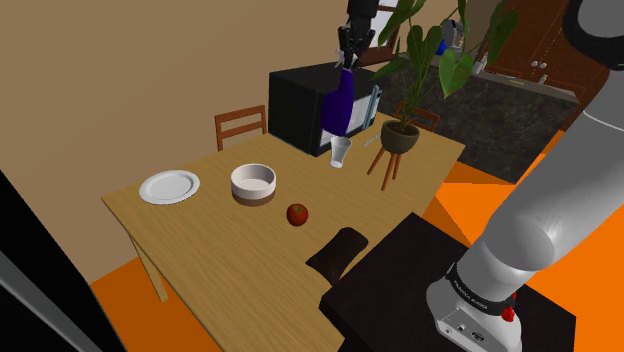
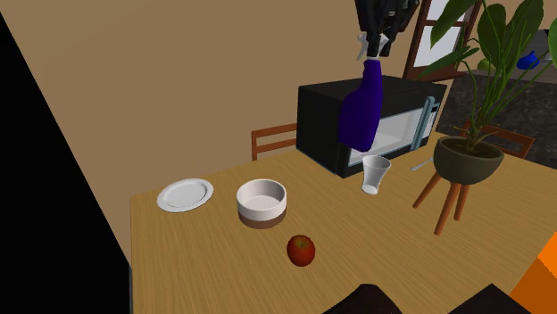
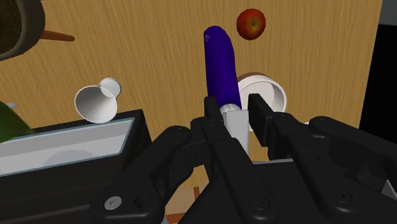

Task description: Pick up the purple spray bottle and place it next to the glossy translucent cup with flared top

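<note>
The purple spray bottle (image 1: 343, 108) hangs upright in the air in front of the black microwave, well above the table. My gripper (image 1: 347, 62) is shut on its white spray head from above. In the wrist view my gripper (image 3: 234, 109) clasps the white neck, with the purple body (image 3: 221, 67) pointing down at the table. The translucent cup with a flared top (image 1: 341, 152) stands on the table just below and slightly to the side of the bottle. In the second exterior view the bottle (image 2: 361, 111) hangs from the gripper (image 2: 375, 45) just above the cup (image 2: 375, 174).
The wooden table (image 1: 220, 240) also carries a microwave (image 1: 300, 105), a potted plant on a wooden stand (image 1: 398, 137), a white bowl (image 1: 253, 183), a white plate (image 1: 169, 186) and a red apple (image 1: 297, 214). A dark brown object (image 1: 338, 252) lies at the near edge. A chair (image 1: 240, 125) stands behind.
</note>
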Controlling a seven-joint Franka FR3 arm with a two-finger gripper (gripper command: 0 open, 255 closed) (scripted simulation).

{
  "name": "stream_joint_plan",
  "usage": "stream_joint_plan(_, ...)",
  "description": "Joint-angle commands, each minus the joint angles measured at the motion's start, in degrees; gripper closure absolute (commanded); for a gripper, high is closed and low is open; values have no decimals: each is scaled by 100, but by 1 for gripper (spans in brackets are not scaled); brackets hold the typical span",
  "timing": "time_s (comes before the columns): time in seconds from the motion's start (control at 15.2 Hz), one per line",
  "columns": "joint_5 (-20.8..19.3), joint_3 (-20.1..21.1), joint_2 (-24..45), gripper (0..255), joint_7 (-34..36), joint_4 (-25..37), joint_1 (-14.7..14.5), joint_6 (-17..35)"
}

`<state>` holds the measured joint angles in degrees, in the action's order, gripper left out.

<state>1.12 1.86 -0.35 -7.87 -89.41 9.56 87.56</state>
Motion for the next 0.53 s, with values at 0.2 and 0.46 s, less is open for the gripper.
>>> stream_joint_plan(0.2, -18, -350, 36, 255, -707, 27, 347, -2)
stream_joint_plan(0.46, -20, -617, 207, 255, -1251, 241, 624, -53)
